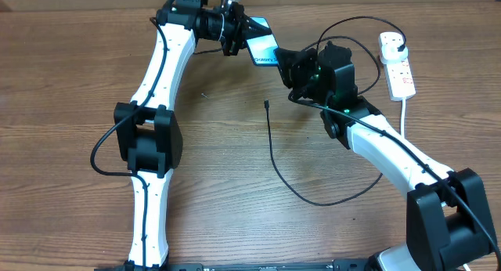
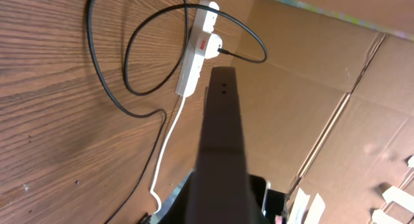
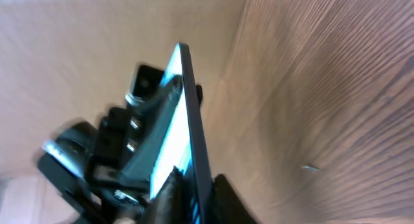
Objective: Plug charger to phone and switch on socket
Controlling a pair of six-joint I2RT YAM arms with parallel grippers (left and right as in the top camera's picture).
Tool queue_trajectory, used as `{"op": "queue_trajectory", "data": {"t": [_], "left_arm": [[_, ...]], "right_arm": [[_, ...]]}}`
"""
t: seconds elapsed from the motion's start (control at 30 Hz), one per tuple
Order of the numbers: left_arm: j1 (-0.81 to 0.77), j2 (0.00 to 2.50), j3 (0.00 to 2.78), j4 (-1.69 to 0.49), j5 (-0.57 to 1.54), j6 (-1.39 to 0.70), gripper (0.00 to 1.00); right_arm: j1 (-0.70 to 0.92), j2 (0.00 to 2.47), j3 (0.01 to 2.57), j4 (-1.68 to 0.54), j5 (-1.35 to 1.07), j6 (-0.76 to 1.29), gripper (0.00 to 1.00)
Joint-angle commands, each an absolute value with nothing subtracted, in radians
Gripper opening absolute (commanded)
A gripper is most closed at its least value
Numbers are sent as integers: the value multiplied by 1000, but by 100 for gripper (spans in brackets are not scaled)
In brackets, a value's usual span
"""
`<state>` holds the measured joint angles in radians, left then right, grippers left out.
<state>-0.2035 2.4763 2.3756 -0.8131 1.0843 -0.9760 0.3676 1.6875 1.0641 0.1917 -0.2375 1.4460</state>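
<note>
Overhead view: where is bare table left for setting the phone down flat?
Bare table lies between the left arm and the charger cable, and also left of that arm. Crowded: the far right, where socket, white cord, cable loop and right arm meet.

Overhead, the left gripper [image 1: 237,34] and right gripper [image 1: 288,65] hide both ends of the phone [image 1: 264,50]. The right wrist view is blurred, and its bottom edge crops the phone.

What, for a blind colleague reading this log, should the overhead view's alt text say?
Two robot arms meet above a wooden table, left gripper and right gripper both on a blue-screened phone. A black charger cable lies loose on the table, its tip free, its plug in a white socket at right.
</note>
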Motion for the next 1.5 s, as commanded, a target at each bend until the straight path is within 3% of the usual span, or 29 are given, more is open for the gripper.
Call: {"op": "queue_trajectory", "data": {"t": [0.0,0.1,0.17,0.43,0.63,1.03,1.47], "left_arm": [[-215,2477,2394,-778,1137,-981,4],[-192,2477,2394,-783,1147,-955,4],[-175,2477,2394,-801,1146,-934,4],[-96,2477,2394,-967,1146,-753,4],[-53,2477,2394,-1155,1145,-577,4],[-25,2477,2394,-1511,1146,-241,4],[84,2406,2394,-1665,1248,-56,4]], "right_arm": [[409,1679,1075,173,-321,1296,32],[397,1679,1075,172,-304,1247,52],[382,1679,1075,169,-303,1247,58],[317,1679,1075,117,-317,1128,70],[291,1679,1080,3,-346,969,71],[294,1679,1374,-598,-216,554,67],[349,1708,1423,-688,-170,439,62]]}}
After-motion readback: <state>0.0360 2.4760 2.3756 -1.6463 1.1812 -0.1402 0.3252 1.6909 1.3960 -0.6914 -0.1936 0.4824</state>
